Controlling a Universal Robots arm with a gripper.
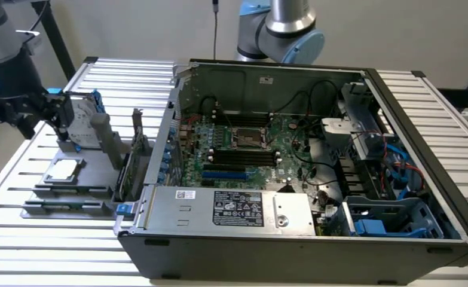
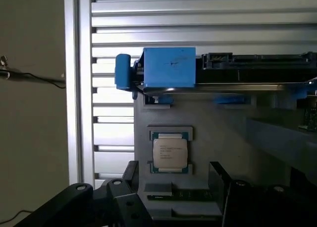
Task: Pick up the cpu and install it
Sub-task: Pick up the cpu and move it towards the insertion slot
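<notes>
CPU [image 1: 64, 170] is lying flat in its pocket on the grey holder [image 1: 98, 166] on the table [image 1: 26, 239], at the exterior view's left, well apart from the open computer case [image 1: 297, 263]. The claw [image 1: 61, 133] is hovering over the holder near it, jaws standing apart, gripping nothing. The motherboard socket [image 1: 245, 139] is sitting empty, so I am judging pickup and installing as both not yet done.
</notes>
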